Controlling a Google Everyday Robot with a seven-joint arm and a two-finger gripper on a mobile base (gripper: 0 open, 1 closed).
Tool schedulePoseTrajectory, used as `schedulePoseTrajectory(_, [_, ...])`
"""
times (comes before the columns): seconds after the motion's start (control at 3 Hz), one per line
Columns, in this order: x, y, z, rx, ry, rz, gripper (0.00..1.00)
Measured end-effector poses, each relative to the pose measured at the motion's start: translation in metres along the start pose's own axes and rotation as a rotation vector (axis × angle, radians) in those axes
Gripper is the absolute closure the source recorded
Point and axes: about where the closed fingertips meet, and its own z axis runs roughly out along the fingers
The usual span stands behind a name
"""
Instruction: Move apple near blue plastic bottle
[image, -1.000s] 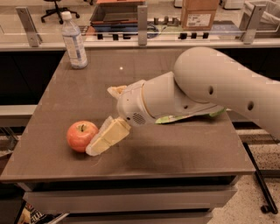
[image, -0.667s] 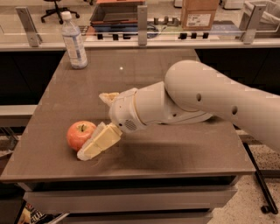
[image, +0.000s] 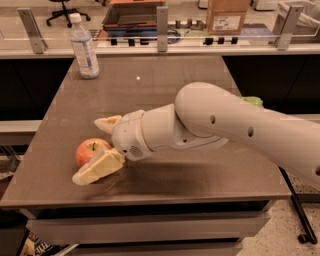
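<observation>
The red-orange apple (image: 89, 150) sits on the brown table (image: 165, 90) near its front left corner. My gripper (image: 92, 150) is open around the apple, one cream finger (image: 107, 122) behind it and the other (image: 95, 170) in front of it. The blue plastic bottle (image: 84, 47), clear with a white cap and pale label, stands upright at the table's far left corner, well away from the apple. My white arm reaches in from the right across the table.
A bit of a green bag (image: 254, 101) shows behind my arm at the table's right edge. A glass rail with metal posts (image: 161, 22) runs behind the table. A cardboard box (image: 227, 15) and a tray lie beyond it.
My gripper has moved left and now straddles the apple, where before it was beside it to the right. The apple and the bottle have not moved.
</observation>
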Motion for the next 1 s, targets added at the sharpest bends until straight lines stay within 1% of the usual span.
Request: schedulePoseTrajectory(1.0, [-0.0057, 0.0053, 0.0027, -0.005, 0.003, -0.015, 0.87])
